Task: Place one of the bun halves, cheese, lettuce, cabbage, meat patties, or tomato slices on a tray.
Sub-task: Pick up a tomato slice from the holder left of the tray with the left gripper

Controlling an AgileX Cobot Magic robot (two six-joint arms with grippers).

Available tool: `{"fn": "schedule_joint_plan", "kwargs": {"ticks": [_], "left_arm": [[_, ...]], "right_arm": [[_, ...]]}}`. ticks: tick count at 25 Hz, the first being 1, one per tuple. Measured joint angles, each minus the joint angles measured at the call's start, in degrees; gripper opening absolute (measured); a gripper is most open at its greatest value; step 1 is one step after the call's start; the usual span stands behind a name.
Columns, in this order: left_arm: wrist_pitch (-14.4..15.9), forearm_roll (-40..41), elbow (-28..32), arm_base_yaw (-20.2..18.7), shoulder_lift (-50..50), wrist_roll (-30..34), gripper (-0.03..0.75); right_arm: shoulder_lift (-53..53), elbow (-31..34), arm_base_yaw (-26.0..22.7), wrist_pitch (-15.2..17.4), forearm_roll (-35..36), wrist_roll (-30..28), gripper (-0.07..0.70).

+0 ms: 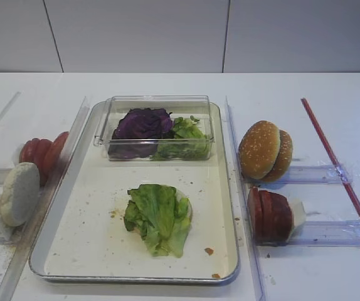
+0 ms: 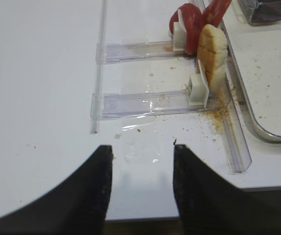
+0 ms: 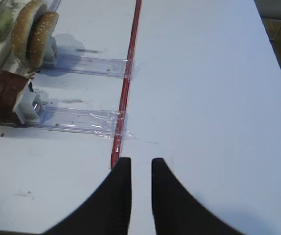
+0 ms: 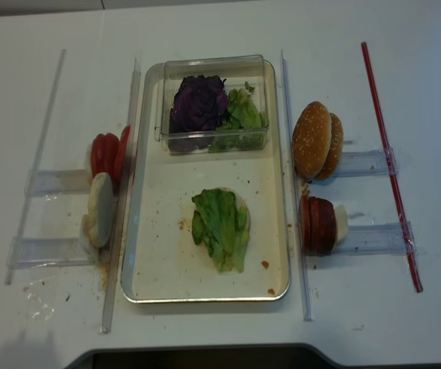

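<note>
While both arms hang back near the front edge of the table, neither holds anything: the left gripper stands with its jaws apart over bare tabletop, and the right gripper has its jaws parted too, with only a narrow gap showing. On the tray a lettuce leaf already lies toward the middle, over a pale bun base. Tomato slices stand on edge in a clear rack just off the tray's left rim, ahead and to the right of the left gripper, faces running along the rim. Meat patties and bun halves stand likewise by the right rim, ahead and left of the right gripper. Each arm looks similarly near to its own rack, so I'd guess either could go
</note>
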Motion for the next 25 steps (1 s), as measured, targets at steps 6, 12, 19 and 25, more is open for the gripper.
{"fn": "schedule_joint_plan", "kwargs": {"ticks": [6,12,19,25], "left_arm": [[0.71,0.00,-0.20,0.00,1.30,0.00,0.351],[1.52,0.00,-1.29,0.00,9.29,-0.12,0.406],[1.75,0.00,-8.95,0.00,23.76,-2.57,0.412],[2.35,0.00,-19.04,0.00,39.78,-2.78,0.412]], "right_arm": [[0.00,0.00,0.00,0.00,0.00,-0.10,0.141],[0.00,0.00,0.00,0.00,0.00,-0.21,0.141],[0.00,0.00,0.00,0.00,0.00,-0.21,0.141],[0.00,0.00,0.00,0.00,0.00,-0.21,0.141]]}}
